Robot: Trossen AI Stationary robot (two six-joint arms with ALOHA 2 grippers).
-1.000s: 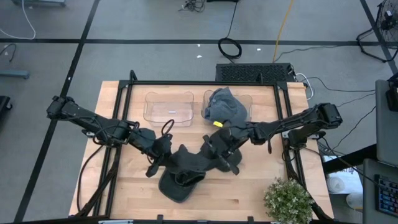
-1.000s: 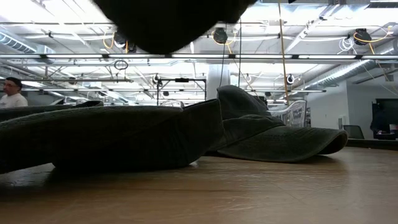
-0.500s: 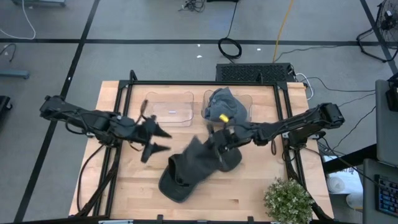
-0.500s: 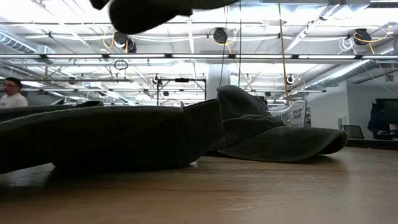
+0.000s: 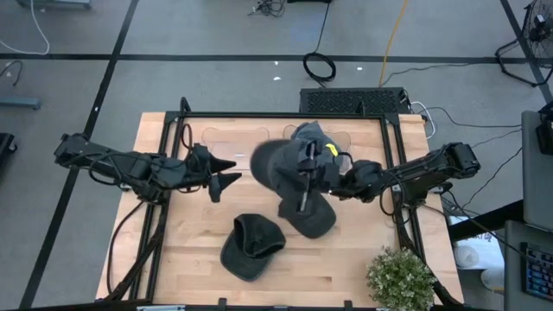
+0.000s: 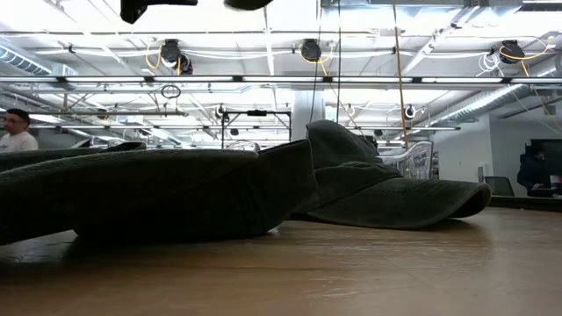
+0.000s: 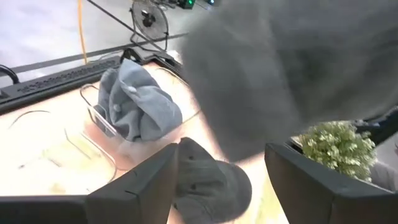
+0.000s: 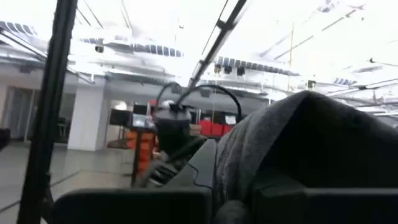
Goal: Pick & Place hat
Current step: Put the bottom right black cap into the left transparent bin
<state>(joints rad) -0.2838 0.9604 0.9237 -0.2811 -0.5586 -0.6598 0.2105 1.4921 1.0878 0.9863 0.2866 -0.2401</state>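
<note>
A dark grey hat [image 5: 275, 164] is in the air over the near edge of the two clear bins, held by my right gripper [image 5: 304, 175], which is shut on it. In the left wrist view it is a blurred grey mass [image 7: 298, 62]. Two more dark hats lie flat on the table: one [image 5: 251, 246] near the near edge, one [image 5: 311, 218] under the lifted hat. A lighter grey hat [image 5: 315, 142] is bunched in the right bin. My left gripper [image 5: 230, 172] hangs open to the left of the lifted hat, touching nothing. My right gripper has the hat's cloth [image 8: 267, 162] bunched between its two fingers and reaches it from the table's right side, tipped upward. The cloth drapes over the fingers and hides whether it is brim or crown. The hat is lifted clear of the table.
The left clear bin [image 5: 226, 151] is on the far part of the table, beside the right bin [image 7: 99, 118]. A potted plant [image 5: 399, 278] stands at the near right corner. Bare wood [image 5: 181, 233] lies on the near left. A person [image 6: 16, 132] is in the room beyond.
My left gripper has drawn back from the hats toward the table's left and far side, opening. My right gripper has raised one hat off the pile and carried it up and toward the bins at the far edge, tipping upward. The other two hats stayed on the table.
</note>
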